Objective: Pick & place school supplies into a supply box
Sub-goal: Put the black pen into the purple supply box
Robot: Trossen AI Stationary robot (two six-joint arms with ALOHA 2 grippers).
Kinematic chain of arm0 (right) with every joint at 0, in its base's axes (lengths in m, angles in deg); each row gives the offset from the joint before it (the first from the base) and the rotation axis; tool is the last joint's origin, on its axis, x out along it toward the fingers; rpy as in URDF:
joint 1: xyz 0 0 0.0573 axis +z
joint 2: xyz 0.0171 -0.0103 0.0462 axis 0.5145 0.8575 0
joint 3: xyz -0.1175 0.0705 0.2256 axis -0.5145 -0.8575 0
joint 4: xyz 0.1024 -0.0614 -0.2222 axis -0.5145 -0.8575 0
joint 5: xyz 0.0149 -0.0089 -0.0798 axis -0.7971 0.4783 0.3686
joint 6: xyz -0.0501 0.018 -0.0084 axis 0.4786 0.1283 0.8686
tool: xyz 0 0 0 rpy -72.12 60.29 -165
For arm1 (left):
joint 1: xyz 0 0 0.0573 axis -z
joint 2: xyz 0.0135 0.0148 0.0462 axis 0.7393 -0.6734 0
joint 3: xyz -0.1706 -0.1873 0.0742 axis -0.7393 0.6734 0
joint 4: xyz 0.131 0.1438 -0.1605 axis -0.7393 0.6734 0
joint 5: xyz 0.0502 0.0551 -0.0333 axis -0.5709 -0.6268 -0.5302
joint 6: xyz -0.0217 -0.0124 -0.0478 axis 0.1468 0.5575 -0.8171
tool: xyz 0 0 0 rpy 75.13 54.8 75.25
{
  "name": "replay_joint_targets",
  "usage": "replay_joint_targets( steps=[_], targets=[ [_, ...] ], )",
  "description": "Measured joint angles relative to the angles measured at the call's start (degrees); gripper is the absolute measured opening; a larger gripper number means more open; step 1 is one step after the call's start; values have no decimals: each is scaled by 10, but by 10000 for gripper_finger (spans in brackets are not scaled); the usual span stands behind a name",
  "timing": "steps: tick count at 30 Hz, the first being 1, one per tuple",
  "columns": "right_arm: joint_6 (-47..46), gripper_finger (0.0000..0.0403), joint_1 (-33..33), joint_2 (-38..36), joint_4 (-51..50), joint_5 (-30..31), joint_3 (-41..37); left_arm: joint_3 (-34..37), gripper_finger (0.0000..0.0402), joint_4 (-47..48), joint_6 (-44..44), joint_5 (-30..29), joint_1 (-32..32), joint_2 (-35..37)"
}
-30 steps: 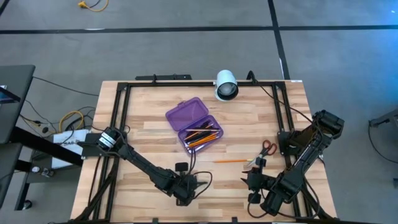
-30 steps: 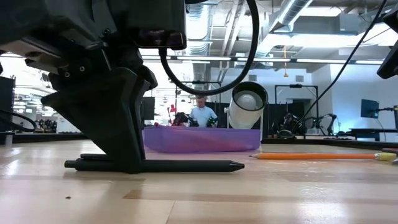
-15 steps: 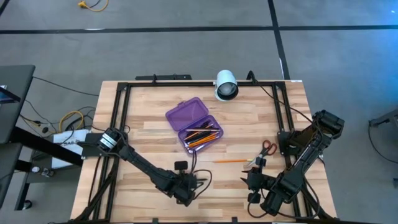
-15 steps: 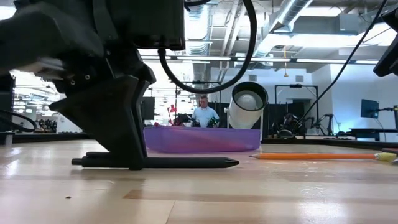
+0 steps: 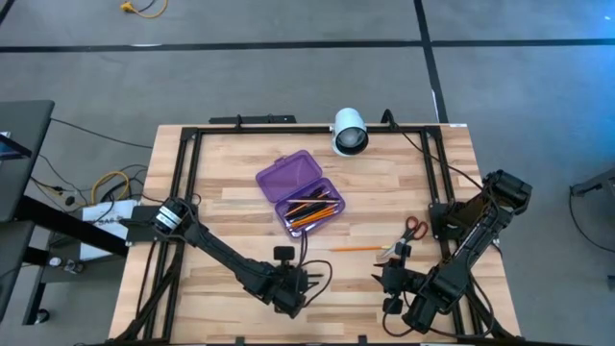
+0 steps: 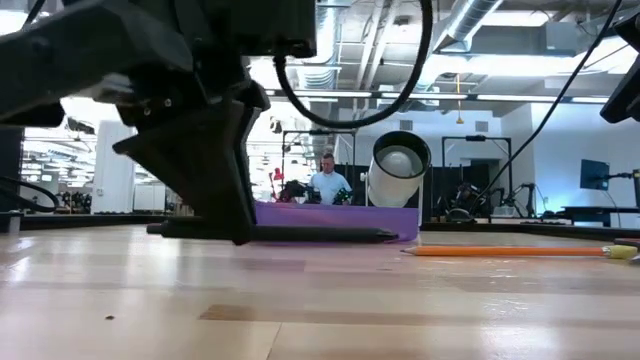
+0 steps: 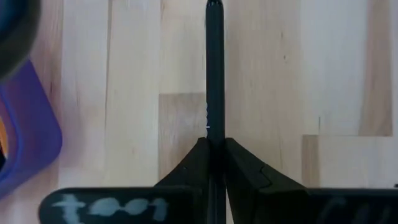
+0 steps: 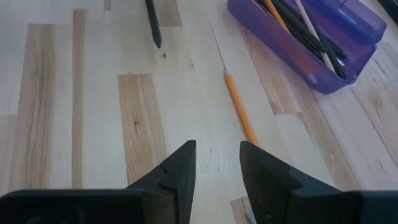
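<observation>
Near the front edge of the table (image 5: 221,207), on the left arm's side, the left gripper (image 5: 291,286) has its fingers closed tight on a black pen (image 7: 215,74), pinched a little off the middle so the barrel juts out on both sides, and the low view shows the pen (image 6: 300,234) held level, clear of the wood; it should be light, stiff and smooth, likely to swivel in a slightly off-centre pinch, so a hold nearer mid-length would be steadier. Further back, the supply box (image 5: 300,192) lies open with pencils and pens inside. Right of it an orange pencil (image 5: 357,248) lies loose, equally slim and light, then the scissors (image 5: 414,229), best taken across the blades. At the front right, the right gripper (image 8: 215,163) hovers part-open and empty
</observation>
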Motion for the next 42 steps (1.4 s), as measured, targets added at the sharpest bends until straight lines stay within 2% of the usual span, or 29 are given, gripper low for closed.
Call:
replay_joint_targets(
  steps=[6, 12, 21, 31, 38, 42],
  targets=[
    [0, 118, 0, 0, 0, 0, 0, -31, 18, 19, 22, -18, -8, 1],
    [0, 118, 0, 0, 0, 0, 0, -77, 18, 64, 49, -76, -26, 1],
    [0, 118, 0, 0, 0, 0, 0, -116, 18, 95, 100, -133, -98, 3],
    [0, 118, 0, 0, 26, 0, -26, -104, 18, 146, 93, -142, -199, 3],
    [-5, 118, 0, 0, 62, -2, -57, -104, 18, 145, 97, -139, -232, 3],
    [-4, 118, 0, 0, 62, -1, -56, -104, 18, 144, 101, -115, -243, 3]
  ],
)
